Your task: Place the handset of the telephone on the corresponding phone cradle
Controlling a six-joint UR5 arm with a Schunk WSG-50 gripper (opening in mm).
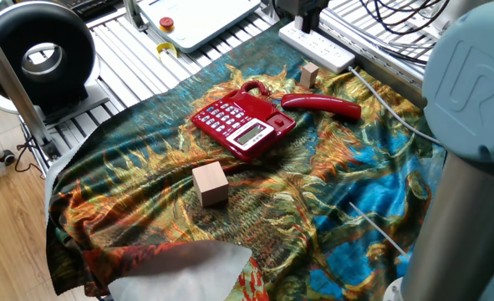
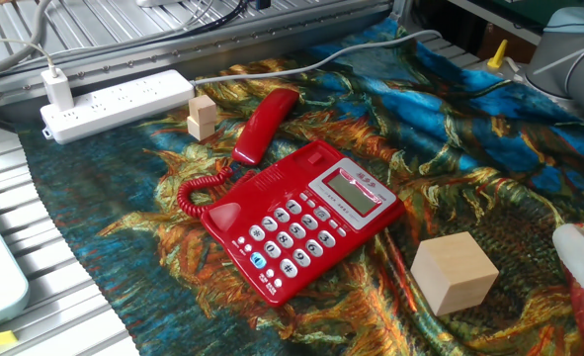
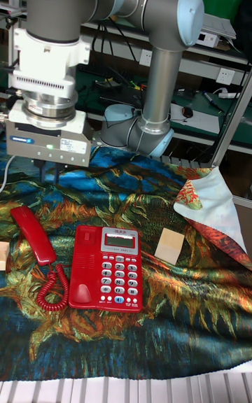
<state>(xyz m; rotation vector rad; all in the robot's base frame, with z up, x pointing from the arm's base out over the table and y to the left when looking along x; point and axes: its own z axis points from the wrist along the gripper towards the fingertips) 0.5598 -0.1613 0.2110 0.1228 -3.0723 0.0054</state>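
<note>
Handset [image 2: 265, 126] off cradle [image 2: 234, 208], beside telephone [image 2: 306, 220], open cloth around. My gripper [image 3: 49, 162] above; holding nothing.

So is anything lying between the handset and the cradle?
Nothing visible. The handset lies on the cloth just off the phone's cradle side; only its own coiled cord runs there. The small blocks sit off to one side.

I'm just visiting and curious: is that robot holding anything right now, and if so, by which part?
Nothing is held. The handset lies on the cloth beside the telephone, and the end effector hangs above it, apart from it.
</note>
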